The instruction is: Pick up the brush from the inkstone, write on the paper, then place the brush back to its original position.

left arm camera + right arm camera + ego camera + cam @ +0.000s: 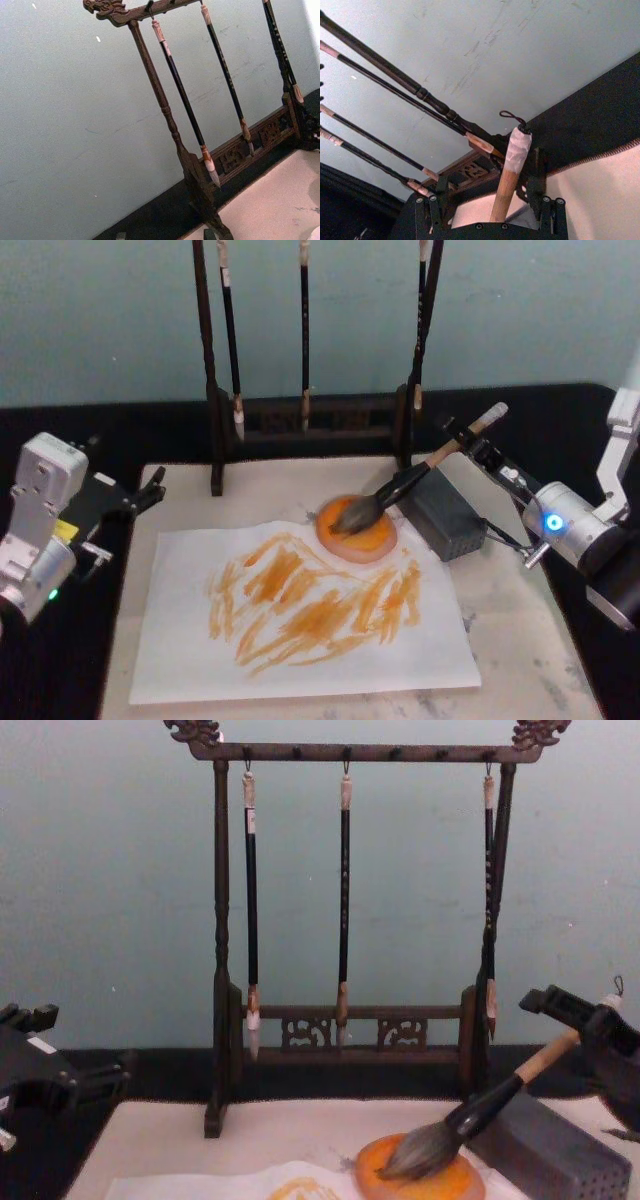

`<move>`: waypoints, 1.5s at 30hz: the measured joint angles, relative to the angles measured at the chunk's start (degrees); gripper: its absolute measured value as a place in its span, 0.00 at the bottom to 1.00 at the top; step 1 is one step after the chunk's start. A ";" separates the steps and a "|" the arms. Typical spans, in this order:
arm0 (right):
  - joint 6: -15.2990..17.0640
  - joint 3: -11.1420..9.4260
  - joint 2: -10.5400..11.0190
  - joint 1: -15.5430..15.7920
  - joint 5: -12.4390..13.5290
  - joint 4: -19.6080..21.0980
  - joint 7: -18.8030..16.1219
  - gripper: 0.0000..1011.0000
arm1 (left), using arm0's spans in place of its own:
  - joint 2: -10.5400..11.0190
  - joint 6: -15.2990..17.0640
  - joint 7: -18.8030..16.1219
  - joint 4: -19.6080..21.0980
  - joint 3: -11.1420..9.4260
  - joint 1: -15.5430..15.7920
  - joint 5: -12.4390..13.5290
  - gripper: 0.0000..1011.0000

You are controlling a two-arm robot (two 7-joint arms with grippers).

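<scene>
Brush [400,490] bristles rest on the inkstone [357,530] in your head view, its handle propped on the grey block [445,515], so it looks set back in place; the paper [300,615] carries orange strokes. The right gripper [470,447] sits around the handle's upper end. Your right wrist view shows the handle between fingers [547,212], but they do not clamp it. The left gripper [150,490] waits beside the mat, open. Chest view confirms the slant.

Brush [400,487] on inkstone [357,527], behind paper [300,610].
</scene>
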State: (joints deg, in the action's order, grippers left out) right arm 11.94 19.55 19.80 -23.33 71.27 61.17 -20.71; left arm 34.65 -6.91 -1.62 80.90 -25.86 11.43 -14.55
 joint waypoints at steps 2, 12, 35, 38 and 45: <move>0.03 -0.03 0.95 1.37 0.56 1.97 0.60 0.99 | 0.00 0.00 0.00 0.00 0.00 0.00 0.00 0.99; -1.27 0.12 5.48 7.68 1.08 11.01 3.80 0.99 | 0.00 0.00 0.00 0.00 0.00 0.00 0.00 0.99; -16.45 9.68 9.46 11.81 -37.40 23.26 22.58 0.99 | 0.00 0.00 0.00 0.00 0.00 0.00 0.00 0.99; -16.84 10.44 8.78 11.23 -40.00 21.96 23.24 0.99 | 0.00 0.00 0.00 0.00 0.00 0.00 0.00 0.99; -17.19 10.86 7.83 10.57 -43.12 20.16 23.50 0.99 | 0.00 0.00 0.00 0.00 0.00 0.00 0.00 0.99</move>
State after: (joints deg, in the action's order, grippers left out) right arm -5.25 30.40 27.63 -12.77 28.15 81.33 2.79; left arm 34.65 -6.91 -1.62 80.90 -25.86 11.43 -14.55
